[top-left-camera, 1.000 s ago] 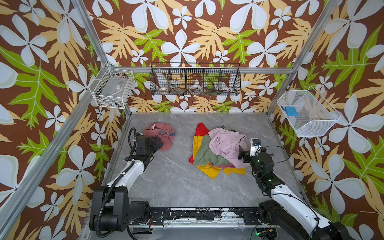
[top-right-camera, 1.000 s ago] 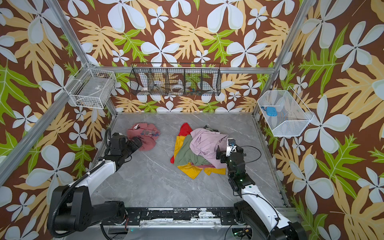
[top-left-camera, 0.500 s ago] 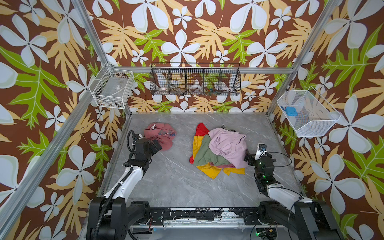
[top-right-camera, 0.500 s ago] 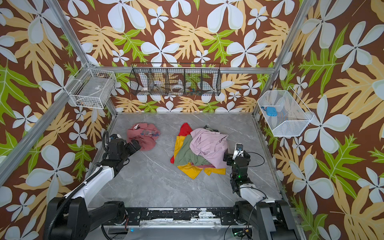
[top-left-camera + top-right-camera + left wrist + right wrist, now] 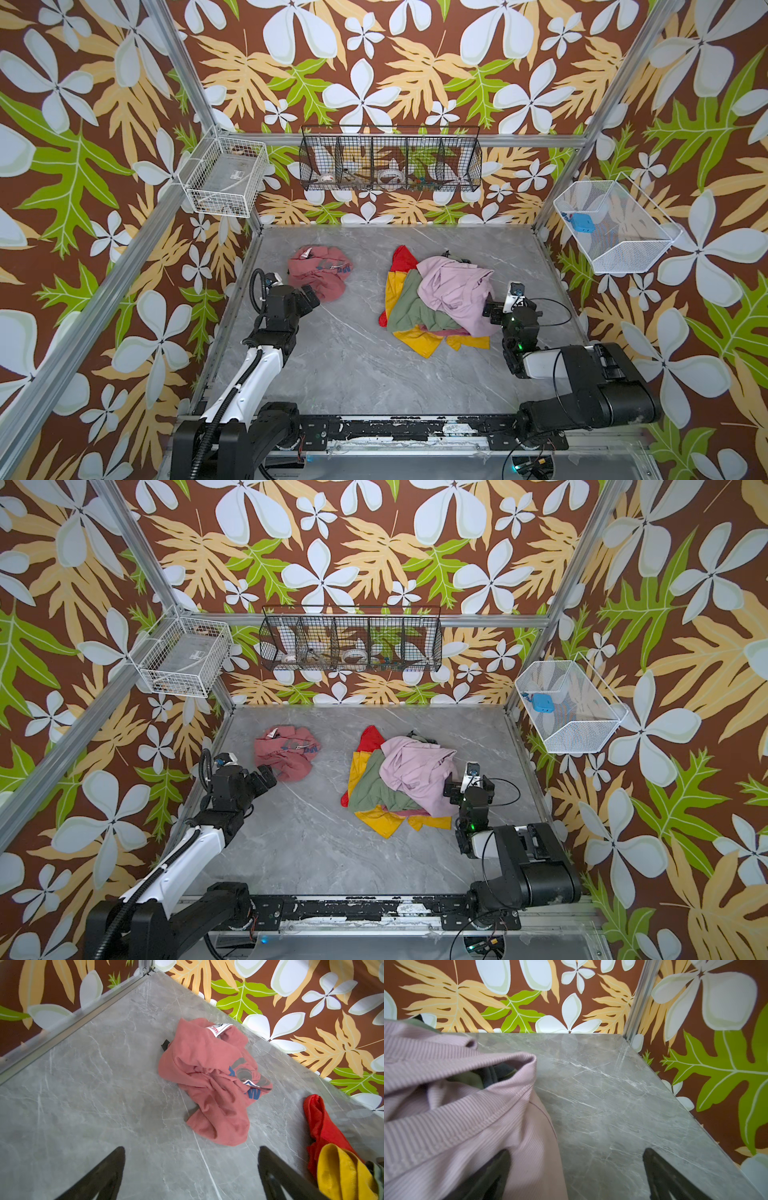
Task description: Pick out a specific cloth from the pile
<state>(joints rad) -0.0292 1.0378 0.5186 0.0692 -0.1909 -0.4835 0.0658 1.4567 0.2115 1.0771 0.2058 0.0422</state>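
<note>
The cloth (image 5: 322,276) sits well away from the pile (image 5: 440,299). The left claw (image 5: 311,294) and right claw (image 5: 491,311) are open and empty. They should back off gently, snagging nothing.

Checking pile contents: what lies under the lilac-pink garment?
A sage green cloth, a mustard yellow cloth and a red cloth stick out beneath the lilac-pink garment; whatever it fully covers is hidden.
</note>
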